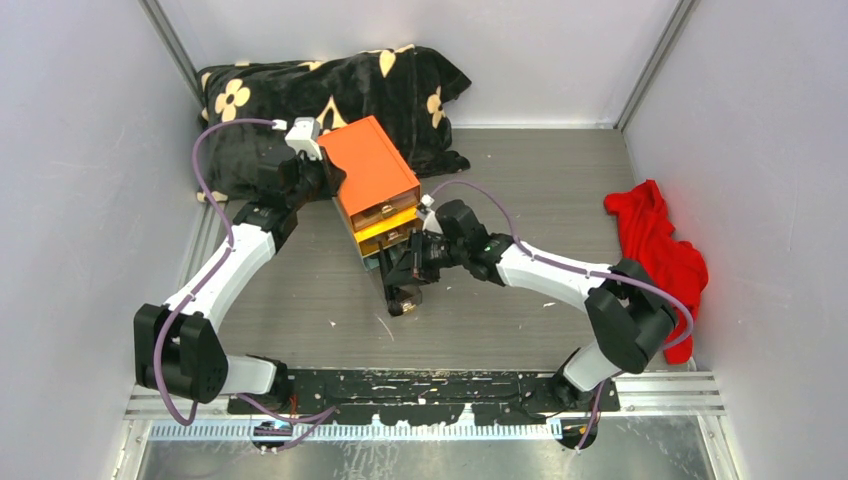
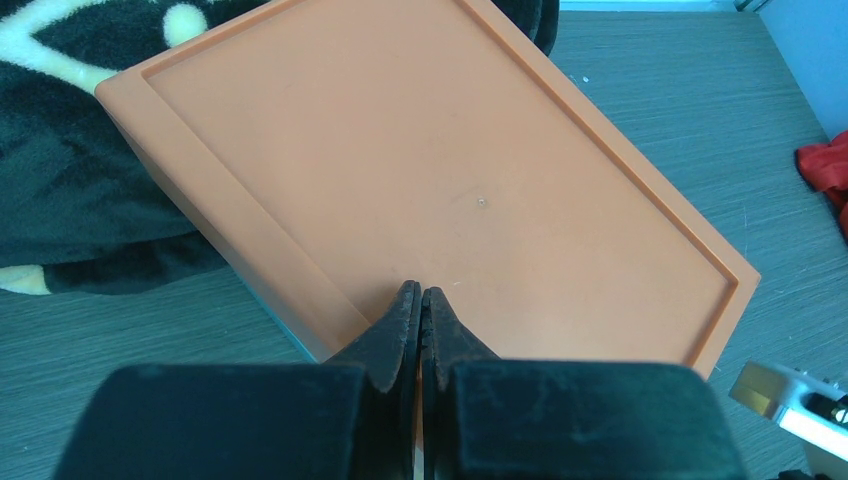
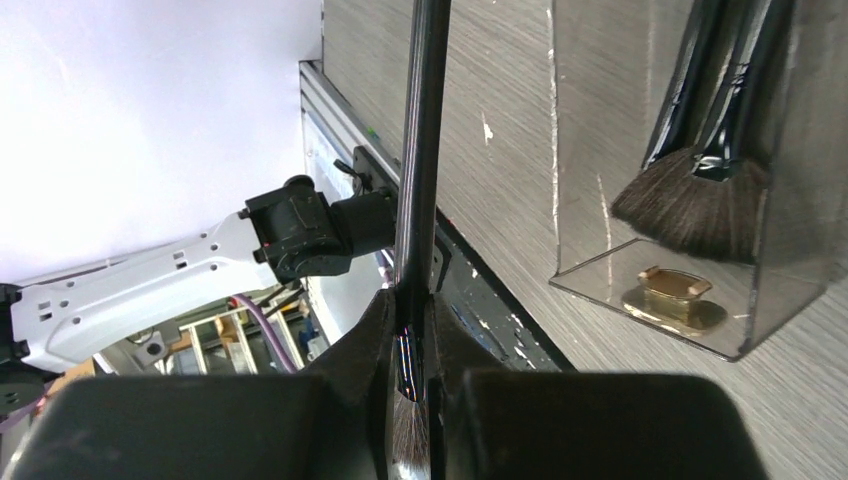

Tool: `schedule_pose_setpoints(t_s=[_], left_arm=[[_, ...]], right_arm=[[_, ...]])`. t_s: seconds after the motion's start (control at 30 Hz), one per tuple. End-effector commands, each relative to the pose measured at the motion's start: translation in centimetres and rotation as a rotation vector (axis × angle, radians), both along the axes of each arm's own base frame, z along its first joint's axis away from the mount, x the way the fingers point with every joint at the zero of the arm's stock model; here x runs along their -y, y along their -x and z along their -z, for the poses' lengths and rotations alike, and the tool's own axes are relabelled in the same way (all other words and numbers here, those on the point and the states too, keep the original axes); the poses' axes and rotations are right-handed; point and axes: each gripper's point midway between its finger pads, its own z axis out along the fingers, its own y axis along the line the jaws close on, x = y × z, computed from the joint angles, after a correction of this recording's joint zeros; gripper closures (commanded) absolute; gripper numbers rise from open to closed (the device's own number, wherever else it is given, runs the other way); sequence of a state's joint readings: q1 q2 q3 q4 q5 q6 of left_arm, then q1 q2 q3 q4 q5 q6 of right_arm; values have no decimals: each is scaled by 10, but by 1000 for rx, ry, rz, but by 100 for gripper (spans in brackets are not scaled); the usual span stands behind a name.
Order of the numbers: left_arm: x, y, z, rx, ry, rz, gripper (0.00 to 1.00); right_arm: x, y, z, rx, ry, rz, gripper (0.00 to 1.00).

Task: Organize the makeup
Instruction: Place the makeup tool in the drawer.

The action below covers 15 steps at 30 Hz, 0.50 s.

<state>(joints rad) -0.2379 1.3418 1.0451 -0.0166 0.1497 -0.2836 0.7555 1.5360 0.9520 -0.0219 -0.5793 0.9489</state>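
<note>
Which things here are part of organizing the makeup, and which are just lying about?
Part of the job:
- black brush clamped in the right gripper
- brushes lying in the open clear drawer
- orange-topped drawer box, where they go

Lying about:
- red cloth, far right
- black flowered blanket, behind the box

Pale walls (image 1: 80, 150), grey woodgrain tabletop (image 1: 540, 170)

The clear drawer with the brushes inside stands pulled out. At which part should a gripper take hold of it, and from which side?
Probably the small gold knob on the front wall of the clear drawer. It is the only narrow part; the walls look smooth and wide. Come from the front, along the line of sliding, with the jaws closing on the knob's two sides.
</note>
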Motion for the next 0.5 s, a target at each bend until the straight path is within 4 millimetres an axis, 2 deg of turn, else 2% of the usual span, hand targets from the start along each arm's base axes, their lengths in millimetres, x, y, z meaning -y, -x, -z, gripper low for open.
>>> schedule_pose_setpoints(t_s=[0.0, 0.27, 0.47], left_arm=[[-13, 16, 48, -170, -66, -28, 100], [-12, 17, 46, -166, -59, -22, 100], [-13, 18, 46, -167, -63, -26, 100]], right_arm=[[-7, 10, -13, -9, -85, -2, 99], [1, 23, 6, -103, -64, 34, 99], [-9, 12, 8, -131, -73, 57, 99]])
